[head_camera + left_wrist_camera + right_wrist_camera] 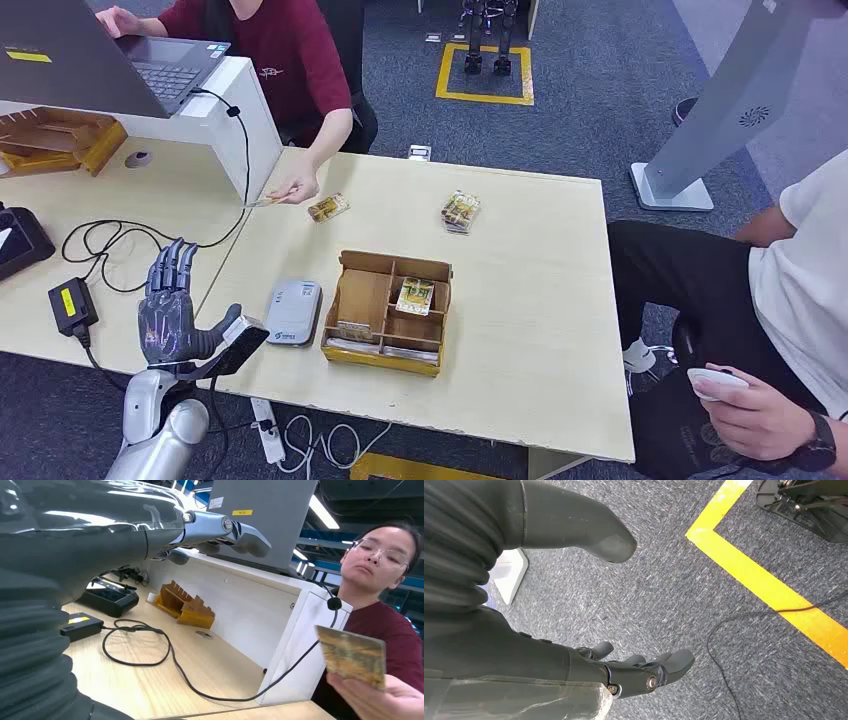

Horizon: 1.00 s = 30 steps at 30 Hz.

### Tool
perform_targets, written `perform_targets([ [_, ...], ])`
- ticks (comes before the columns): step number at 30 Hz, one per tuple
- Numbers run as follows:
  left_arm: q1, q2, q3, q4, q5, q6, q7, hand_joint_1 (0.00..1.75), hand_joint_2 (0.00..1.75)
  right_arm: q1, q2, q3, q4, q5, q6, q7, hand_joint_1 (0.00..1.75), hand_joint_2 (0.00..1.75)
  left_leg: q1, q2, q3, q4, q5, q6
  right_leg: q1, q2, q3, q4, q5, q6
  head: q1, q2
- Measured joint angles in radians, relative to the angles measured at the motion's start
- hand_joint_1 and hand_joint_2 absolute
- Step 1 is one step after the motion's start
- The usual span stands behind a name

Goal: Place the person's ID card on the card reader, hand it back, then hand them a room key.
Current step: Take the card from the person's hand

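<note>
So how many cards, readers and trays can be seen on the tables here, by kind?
Loose cards on the table: 1, plus a small pile
Card in the person's hand: 1
Card reader: 1
Divided trays: 2
Total: more than 6

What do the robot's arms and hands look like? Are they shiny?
Yes, partly. The left arm is smooth shiny silver, rounded like a tube. The left hand is dark bluish-grey with long jointed fingers and a thick thumb. Close up, the base of the thumb wears a dark ribbed cover like an accordion. The right hand looks alike: dark grey fingers with small round silver screws, and a fat grey thumb.
</note>
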Motion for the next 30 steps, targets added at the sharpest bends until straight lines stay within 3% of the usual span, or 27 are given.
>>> perform_targets([
  [16,-0.021,-0.005,-0.001,0.0,-0.023,0.023,0.017,0.0,1.75,-0.004,0.0,0.019,0.0,-0.005,-0.002,0.011,0.0,1.75,0.0,0.0,0.0,0.0,0.0,0.0,0.0,0.0,0.0,0.0,0.0,0.0,0.0,0.0],
  [17,-0.022,-0.005,-0.001,0.0,-0.024,0.023,0.017,0.07,1.75,-0.004,0.0,0.019,0.0,-0.006,-0.002,0.011,0.0,1.75,0.0,0.0,0.0,0.0,0.0,0.0,0.0,0.0,0.0,0.0,0.0,0.0,0.0,0.0],
  [20,-0.022,-0.007,-0.001,0.0,-0.025,0.023,0.013,1.38,1.75,-0.004,0.0,0.02,0.0,-0.009,-0.002,0.011,0.0,1.75,0.0,0.0,0.0,0.0,0.0,0.0,0.0,0.0,0.0,0.0,0.0,0.0,0.0,0.0],
  [21,-0.022,-0.008,-0.001,0.0,-0.022,0.023,0.009,1.75,1.75,-0.005,0.0,0.02,0.0,-0.009,-0.003,0.012,0.0,1.75,0.0,0.0,0.0,0.0,0.0,0.0,0.0,0.0,0.0,0.0,0.0,0.0,0.0,0.0],
  [30,-0.022,-0.01,-0.001,0.0,0.032,0.023,-0.033,1.75,1.75,-0.006,0.0,0.022,0.0,-0.012,-0.005,0.014,0.0,1.75,0.0,0.0,0.0,0.0,0.0,0.0,0.0,0.0,0.0,0.0,0.0,0.0,0.0,0.0],
])
